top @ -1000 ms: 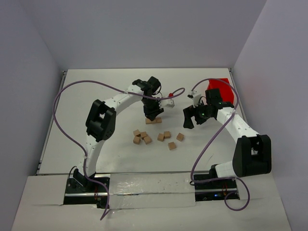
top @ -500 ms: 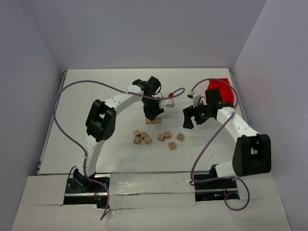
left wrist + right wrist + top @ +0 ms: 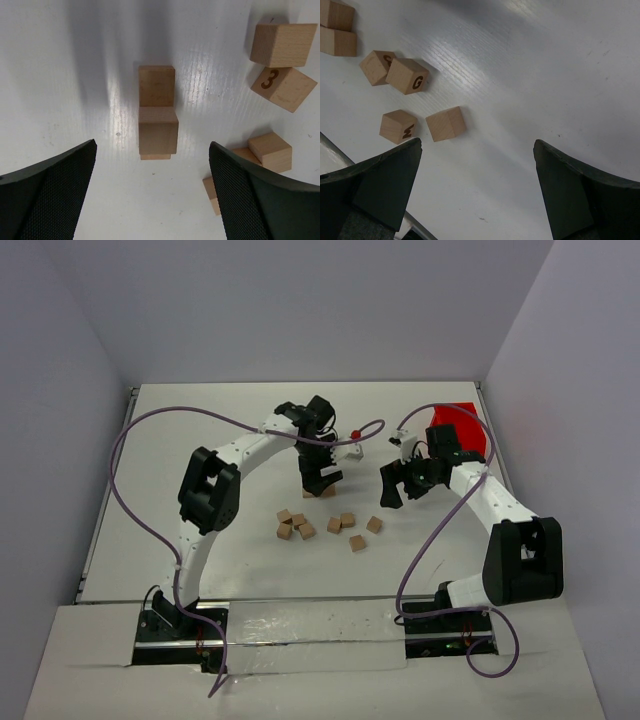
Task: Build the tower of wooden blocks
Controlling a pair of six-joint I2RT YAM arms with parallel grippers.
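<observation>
Top view: the left gripper [image 3: 322, 478] is hanging right over the tower [image 3: 322, 491] near the middle of the table [image 3: 260, 570], hiding most of it. Several loose blocks [image 3: 334, 525] are lying scattered at 6 o'clock from the tower. The right gripper [image 3: 392, 488] is hovering at 3 o'clock from the tower, with the red bin [image 3: 468, 428] at 2 o'clock beyond it.

Left wrist view: the fingers [image 3: 50, 195] are standing wide apart, gripping nothing. The tower is sitting between them, touching neither: two blocks in a line toward 12 o'clock, the nearer one seemingly stacked on another. Four loose blocks are lying from 1 to 4 o'clock, one bearing a 3.

Right wrist view: the fingers [image 3: 375, 190] are spreading wide over bare table, holding nothing. Four blocks are lying at 9 to 10 o'clock, and two more are touching at 11 o'clock.
</observation>
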